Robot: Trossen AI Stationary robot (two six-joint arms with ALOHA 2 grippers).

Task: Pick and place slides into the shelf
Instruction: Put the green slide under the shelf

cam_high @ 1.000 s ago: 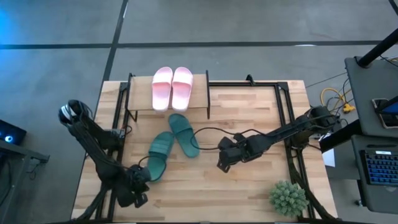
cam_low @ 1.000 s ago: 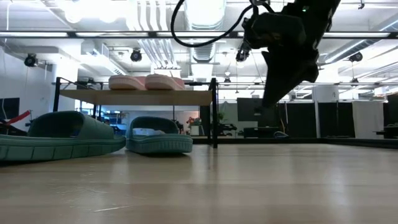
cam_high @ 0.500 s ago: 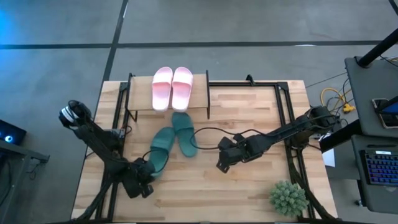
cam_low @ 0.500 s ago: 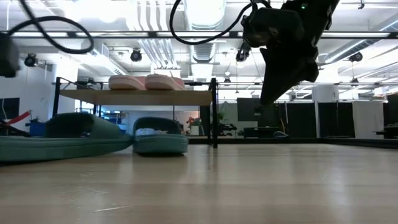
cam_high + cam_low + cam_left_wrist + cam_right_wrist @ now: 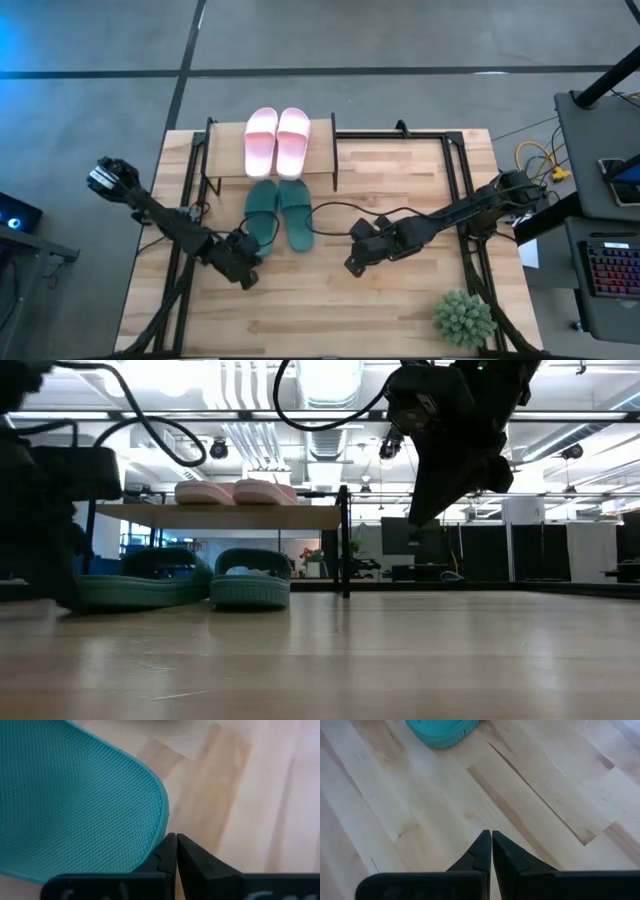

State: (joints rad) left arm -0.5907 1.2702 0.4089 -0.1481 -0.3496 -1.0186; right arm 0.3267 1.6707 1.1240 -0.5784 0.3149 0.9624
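Two dark teal slides (image 5: 262,213) (image 5: 296,212) lie side by side on the table, soles down, toes at the shelf's near edge; the low view shows them (image 5: 140,582) (image 5: 250,580) under the plank. Two pale pink slides (image 5: 277,141) rest on the shelf's plank top (image 5: 225,150). My left gripper (image 5: 243,268) is shut at the heel of the left teal slide. My right gripper (image 5: 352,266) is shut and hangs above bare table, right of the slides, touching nothing. My left gripper meets the left teal slide at its heel end (image 5: 161,832), with the outer side of one shut finger (image 5: 165,855) against the heel's rim. It comes low from the table's near-left side. The slide lies flat on the table.
A spiky green potted plant (image 5: 464,318) stands at the table's near right corner. A black cable (image 5: 335,208) loops over the table between the slides and the right arm. The shelf's black frame legs (image 5: 346,540) stand beside the slides. Bare wood lies near and right.
My left gripper has moved from the near-left toward the shelf, pushing the left teal slide by its heel. That slide has slid toward the shelf and turned straight. The right teal slide, slanted before, has also turned parallel, its toe at the shelf.
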